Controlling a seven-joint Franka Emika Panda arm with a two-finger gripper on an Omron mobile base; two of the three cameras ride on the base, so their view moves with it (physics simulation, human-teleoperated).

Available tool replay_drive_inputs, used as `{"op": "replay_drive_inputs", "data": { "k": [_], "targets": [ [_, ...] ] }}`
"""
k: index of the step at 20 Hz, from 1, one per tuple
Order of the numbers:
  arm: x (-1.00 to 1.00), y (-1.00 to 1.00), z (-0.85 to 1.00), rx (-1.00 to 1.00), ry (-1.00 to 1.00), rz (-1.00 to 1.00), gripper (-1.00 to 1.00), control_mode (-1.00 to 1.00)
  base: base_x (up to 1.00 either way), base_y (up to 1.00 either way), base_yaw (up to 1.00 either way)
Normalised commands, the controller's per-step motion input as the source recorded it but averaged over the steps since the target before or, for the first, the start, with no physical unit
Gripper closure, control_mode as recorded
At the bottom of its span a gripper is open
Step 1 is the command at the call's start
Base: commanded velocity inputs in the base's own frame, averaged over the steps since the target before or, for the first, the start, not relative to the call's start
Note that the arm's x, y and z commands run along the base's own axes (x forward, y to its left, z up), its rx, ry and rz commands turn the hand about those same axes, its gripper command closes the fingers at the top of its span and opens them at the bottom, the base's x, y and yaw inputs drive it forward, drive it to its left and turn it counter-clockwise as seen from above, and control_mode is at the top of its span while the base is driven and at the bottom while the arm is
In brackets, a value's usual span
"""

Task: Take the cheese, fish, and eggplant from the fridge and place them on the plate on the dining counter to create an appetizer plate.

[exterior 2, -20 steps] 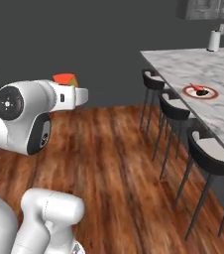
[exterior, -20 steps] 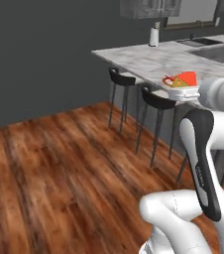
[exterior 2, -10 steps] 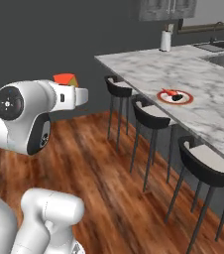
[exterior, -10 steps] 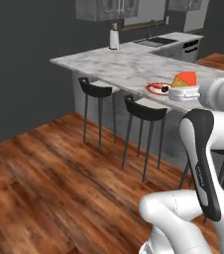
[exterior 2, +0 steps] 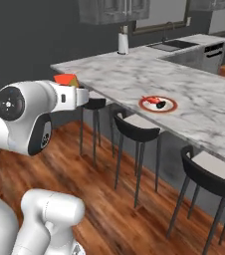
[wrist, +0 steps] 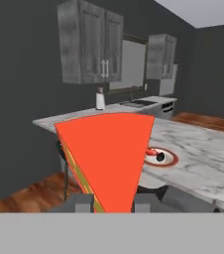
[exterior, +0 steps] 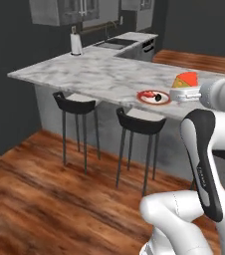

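My gripper (wrist: 114,202) is shut on the cheese (wrist: 109,154), a wedge with an orange-red face and yellow sides that stands up between the fingers. The same cheese (exterior: 186,79) rides at the end of my arm, short of the dining counter (exterior: 84,67). On that marble counter lies the plate (exterior: 141,96) with its red-brown rim. The reddish fish (exterior: 147,94) and the dark eggplant (exterior: 158,98) lie on it. From the right base view the cheese (exterior 2: 67,79) is well left of the plate (exterior 2: 170,106). The fridge is out of view.
Black round-backed stools (exterior: 137,124) (exterior 2: 134,130) stand along the counter's near edge over a wooden floor (exterior: 45,199). A white paper towel roll (exterior: 76,44) stands at the counter's far end, near a sink (exterior: 117,43). Grey wall cabinets (wrist: 91,47) hang behind.
The whole scene has shifted as the base moved: counter, stools and plate now appear closer and more central. The cheese stays in the shut gripper.
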Motion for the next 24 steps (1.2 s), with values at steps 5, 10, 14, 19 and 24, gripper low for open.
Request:
{"op": "replay_drive_inputs", "data": {
  "k": [5, 10, 14, 19, 24],
  "targets": [
    [0.00, 0.00, 0.00, 0.00, 0.00, 0.00, 1.00, 1.00, 1.00, 0.83, -0.48],
    [0.00, 0.00, 0.00, 0.00, 0.00, 0.00, 1.00, 1.00, 1.00, 0.78, -0.47],
    [0.00, 0.00, 0.00, 0.00, 0.00, 0.00, 1.00, 1.00, 1.00, 0.70, -0.47],
    [0.00, 0.00, 0.00, 0.00, 0.00, 0.00, 1.00, 1.00, 0.86, 0.32, -0.43],
    [0.00, 0.00, 0.00, 0.00, 0.00, 0.00, 1.00, 1.00, 0.51, 0.00, -0.34]
  ]
}}
